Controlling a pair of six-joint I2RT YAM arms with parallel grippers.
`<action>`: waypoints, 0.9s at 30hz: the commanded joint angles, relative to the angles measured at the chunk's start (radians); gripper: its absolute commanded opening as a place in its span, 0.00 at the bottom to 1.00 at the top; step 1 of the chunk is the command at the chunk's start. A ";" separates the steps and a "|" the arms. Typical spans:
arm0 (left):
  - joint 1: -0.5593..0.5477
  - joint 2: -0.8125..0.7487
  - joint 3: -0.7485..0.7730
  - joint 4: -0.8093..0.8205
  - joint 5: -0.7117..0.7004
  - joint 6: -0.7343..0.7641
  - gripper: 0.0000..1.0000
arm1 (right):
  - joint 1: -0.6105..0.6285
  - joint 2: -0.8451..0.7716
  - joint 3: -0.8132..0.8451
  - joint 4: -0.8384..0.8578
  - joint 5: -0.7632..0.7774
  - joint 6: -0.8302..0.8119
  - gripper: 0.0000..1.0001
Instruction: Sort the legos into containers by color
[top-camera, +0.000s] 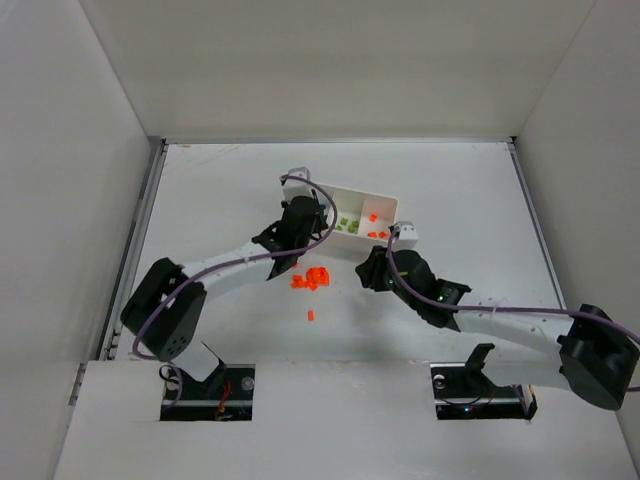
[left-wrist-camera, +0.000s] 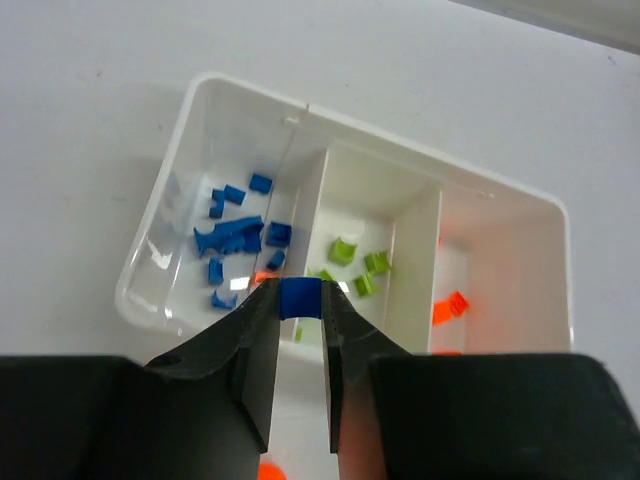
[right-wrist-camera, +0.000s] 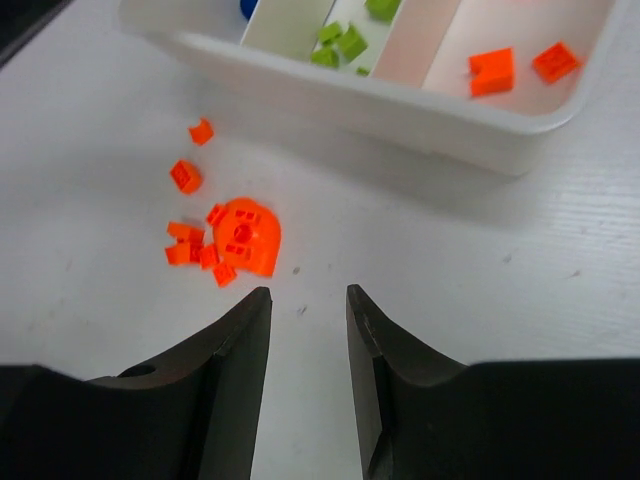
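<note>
The white tray (left-wrist-camera: 240, 95) has three compartments: blue bricks (left-wrist-camera: 232, 236) in the left one, lime green bricks (left-wrist-camera: 360, 268) in the middle one, orange bricks (left-wrist-camera: 452, 304) in the right one. My left gripper (left-wrist-camera: 300, 300) is shut on a small blue brick (left-wrist-camera: 299, 298) above the tray's near wall, by the blue and green divider. My right gripper (right-wrist-camera: 308, 295) is open and empty over bare table, near a larger orange piece (right-wrist-camera: 246, 233) ringed by small orange bricks (right-wrist-camera: 186, 176). From above, the left gripper (top-camera: 300, 215) is at the tray's (top-camera: 385, 193) left end.
A cluster of orange bricks (top-camera: 311, 280) lies on the table between the arms, and one lone orange brick (top-camera: 310, 316) lies nearer the front. White walls enclose the table on three sides. The right gripper (top-camera: 372, 268) sits just in front of the tray.
</note>
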 joint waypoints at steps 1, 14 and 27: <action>0.041 0.109 0.110 0.049 0.051 0.054 0.18 | 0.091 0.039 0.011 0.044 0.013 0.014 0.43; 0.090 -0.023 -0.014 0.041 0.046 0.010 0.43 | 0.382 0.338 0.171 0.050 0.048 -0.049 0.54; 0.098 -0.426 -0.436 -0.100 -0.004 -0.123 0.40 | 0.407 0.590 0.343 -0.003 0.140 -0.063 0.40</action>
